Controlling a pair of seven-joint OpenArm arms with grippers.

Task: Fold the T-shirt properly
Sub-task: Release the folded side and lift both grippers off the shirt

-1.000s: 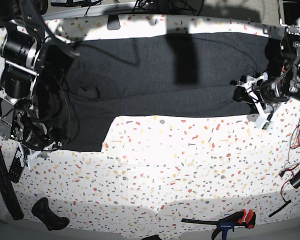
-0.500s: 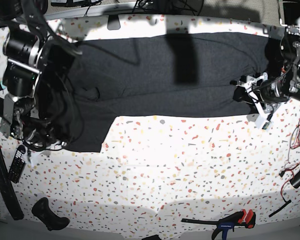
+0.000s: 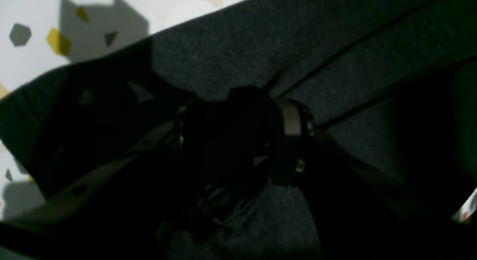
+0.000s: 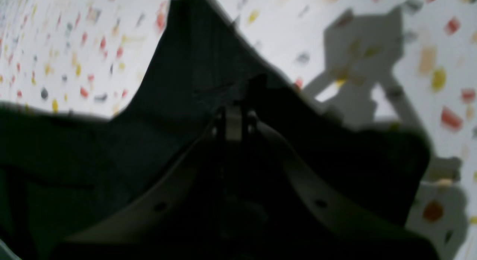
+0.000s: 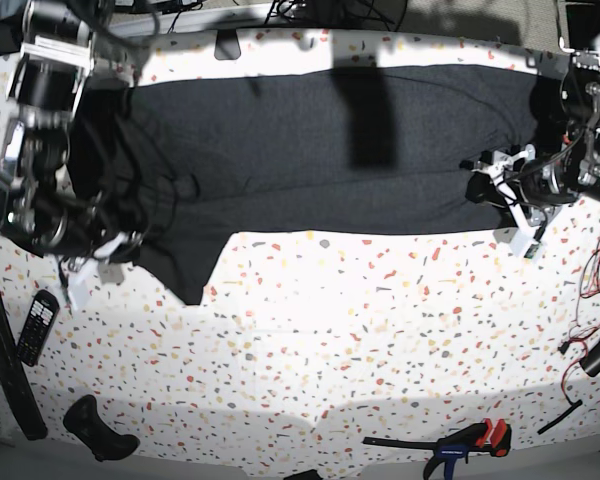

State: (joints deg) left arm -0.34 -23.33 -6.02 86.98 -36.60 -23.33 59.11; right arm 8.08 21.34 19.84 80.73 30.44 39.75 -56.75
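The dark T-shirt (image 5: 310,170) lies spread across the far half of the speckled table. On the left of the base view my right gripper (image 5: 115,250) is shut on its lower-left corner. The right wrist view shows that fabric (image 4: 179,84) pulled up into a peak at my right gripper (image 4: 233,114), above the table. My left gripper (image 5: 485,185) rests at the shirt's right edge. In the dim left wrist view my left gripper (image 3: 238,133) has its jaws apart, with a dark bunch of shirt fabric (image 3: 335,36) between them.
A black remote (image 5: 35,325) and a long black strap (image 5: 0,370) lie at the left edge. A black handle-like object (image 5: 95,425) sits front left. An orange and blue clamp (image 5: 460,445) lies at the front edge. Red wires (image 5: 590,300) trail at the right.
My right gripper has shut on the shirt's lower-left corner and lifted it up and inward, so the flap's edge now runs diagonally. The left arm has not moved.
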